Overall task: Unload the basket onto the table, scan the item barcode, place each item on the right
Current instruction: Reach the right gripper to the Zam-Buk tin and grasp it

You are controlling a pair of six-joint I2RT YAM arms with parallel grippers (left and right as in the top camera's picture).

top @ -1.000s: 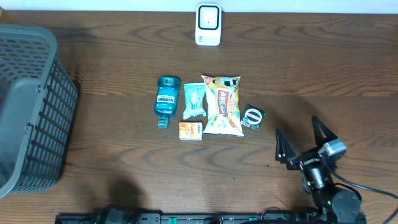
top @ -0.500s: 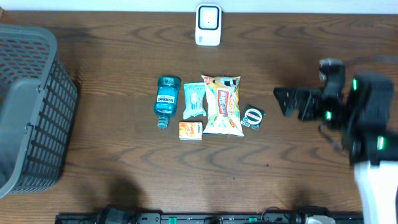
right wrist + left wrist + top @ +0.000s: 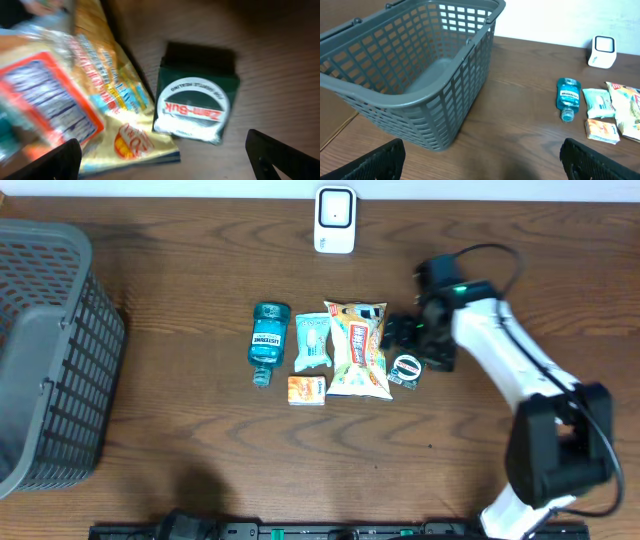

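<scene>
1. Nearest, left gripper sat over the table, jaws wide open, empty; basket just ahead.
2. Right gripper hung over the green tin, jaws spread wide, gripping nothing.
3. Tin lay flat, label up, just beside the snack bag's near right corner.
4. Left of the bag: wipes pack, mouthwash bottle, small orange box.
5. Scanner stood at the far edge, well apart from the tin.

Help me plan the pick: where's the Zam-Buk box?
The Zam-Buk box lies at the item row's right end overhead, beside the snack bag, just below the right hand.
</scene>
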